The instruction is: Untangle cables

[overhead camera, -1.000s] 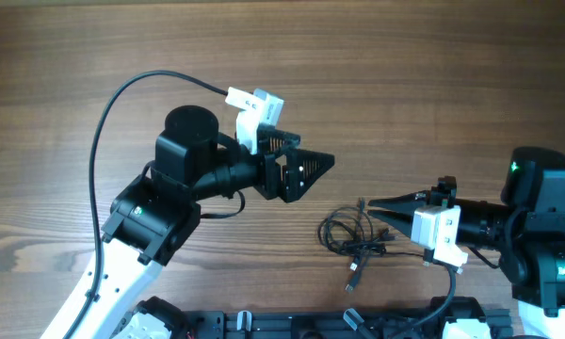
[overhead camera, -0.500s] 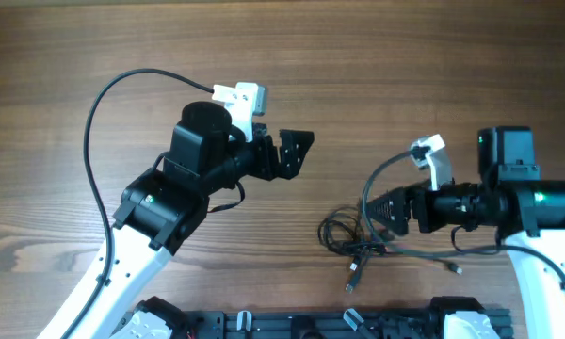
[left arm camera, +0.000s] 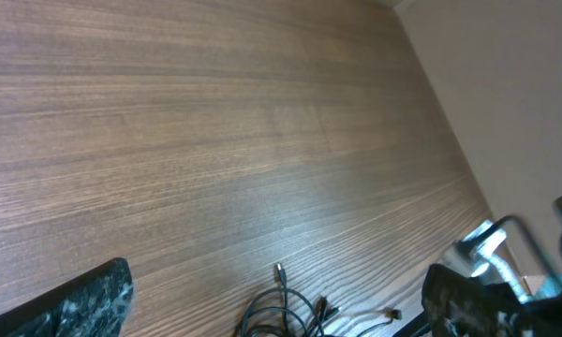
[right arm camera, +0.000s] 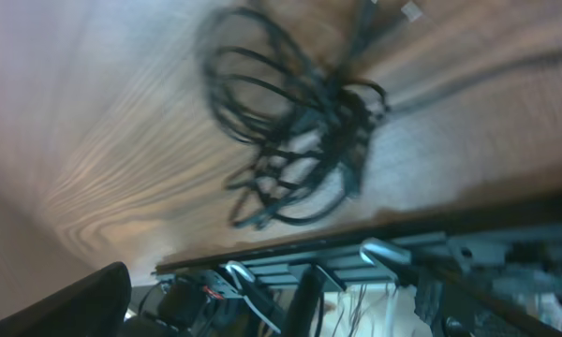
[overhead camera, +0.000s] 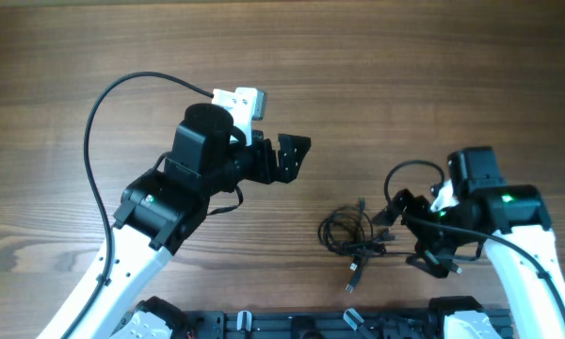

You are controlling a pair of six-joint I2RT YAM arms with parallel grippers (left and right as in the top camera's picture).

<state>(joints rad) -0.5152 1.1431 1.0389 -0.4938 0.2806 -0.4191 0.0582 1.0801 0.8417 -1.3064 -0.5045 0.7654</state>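
Your right gripper (overhead camera: 412, 234) has changed most: a second ago it pointed left at the tangle with its jaws pinched together; now the wrist has turned and the jaws stand wide apart. Your left gripper (overhead camera: 292, 155) has pulled back slightly up and left over that second. The cables (overhead camera: 351, 234) have not shifted.

The cables lie in one loose knot of thin black loops on the table (overhead camera: 433, 75), near the front edge and right of centre. One plug end (overhead camera: 353, 281) trails toward the black rail (overhead camera: 264, 325), another plug (overhead camera: 361, 202) pokes up from the top of the knot. In the right wrist view the cables (right arm camera: 300, 131) are blurred but clearly still knotted.

Right gripper (right arm camera: 272, 281): fingers (right arm camera: 75, 300) sit at the two bottom corners of its view, spread wide with nothing between them. From overhead it sits just beside the right edge of the knot, and you can't tell whether it touches a strand.

Left gripper (left arm camera: 276, 271): also wide, empty, well apart from the cables (left arm camera: 286, 314), which show at the bottom edge of its view with one plug (left arm camera: 279, 273) pointing up. Its white camera module (overhead camera: 237, 99) faces up, and the thick arm cable (overhead camera: 94, 122) arcs off to the left.
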